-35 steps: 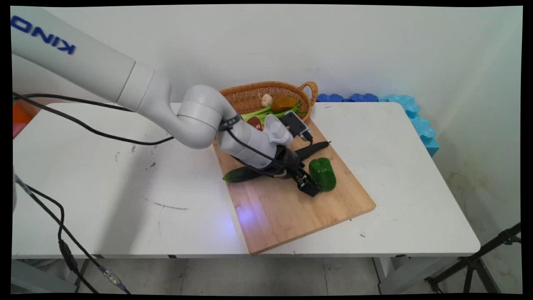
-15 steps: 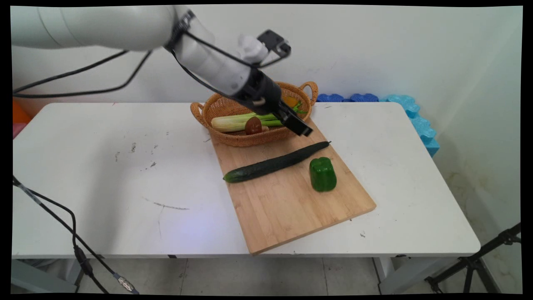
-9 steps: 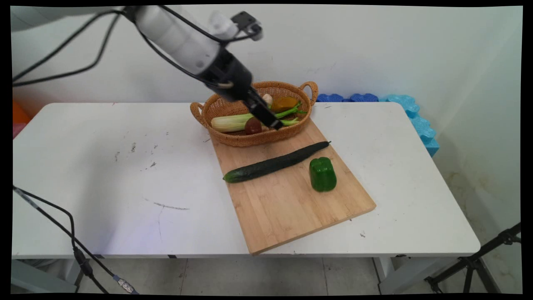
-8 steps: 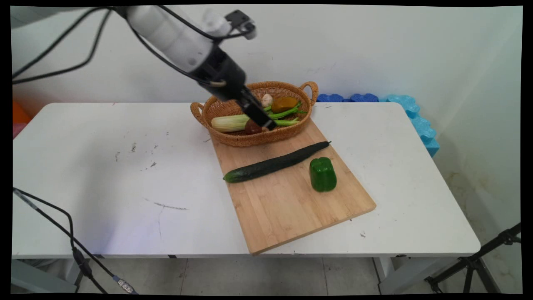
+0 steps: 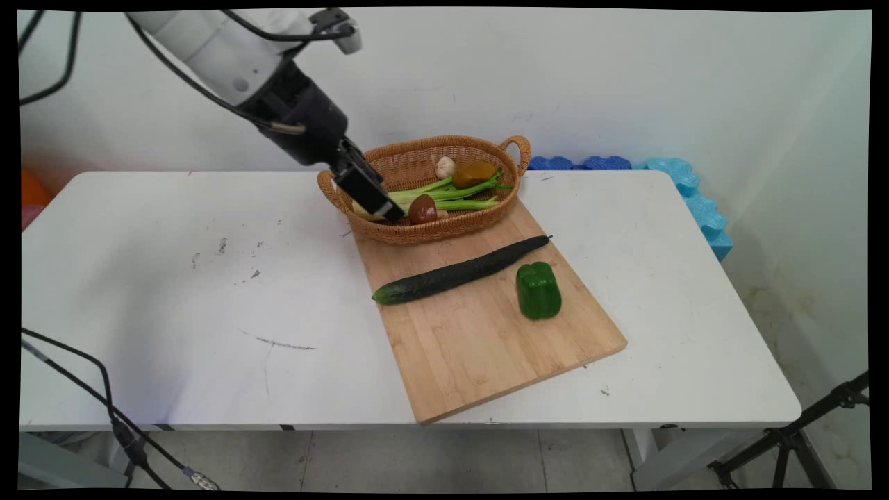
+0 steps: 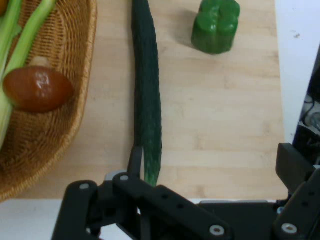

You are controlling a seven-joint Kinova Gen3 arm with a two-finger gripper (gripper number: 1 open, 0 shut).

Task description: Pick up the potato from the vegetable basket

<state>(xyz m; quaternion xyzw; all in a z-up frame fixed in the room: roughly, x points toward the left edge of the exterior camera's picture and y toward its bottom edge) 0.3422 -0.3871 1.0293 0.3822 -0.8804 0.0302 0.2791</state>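
Arm: cut off by the top edge in the main view; only the wrist and the gripper (image 5: 371,198) are seen, high over the left end of the basket (image 5: 430,236).
Hidden by gripper: the basket's left rim and the pale root end of the celery (image 5: 458,194) are covered in the main view; nothing is touched.
Cut off, hand view: the basket (image 6: 60,130) is clipped by the left edge, the celery (image 6: 25,35) by the top left corner, the cucumber (image 6: 147,100) by the top edge.
Hard to make out: a pale bulb (image 5: 445,167) and an orange-brown lump (image 5: 474,173) at the basket's back are not identified.
Jaws: spread wide apart in the hand view, the gripper (image 6: 212,155) grasping nothing; the cucumber's near tip lies just beside the left finger (image 6: 135,160) in that view.
Basket contents: celery lengthwise, stalks pointing right; a brown mushroom (image 5: 422,209) in front of the stalks, seen also in the hand view (image 6: 37,89); bulb and lump behind.
Basket position: wicker, oval, with handles, set on the far corner of the cutting board (image 5: 486,354).
Board contents: cucumber (image 5: 458,272) lying slantwise; green pepper (image 5: 538,290) near its right end, apart from it; both are noted in the hand view, pepper (image 6: 215,25) on the board (image 6: 225,125).
Table: white, scuffed (image 5: 173,278), carrying the board.
Far right: blue foam (image 5: 687,187) along the wall behind the table.
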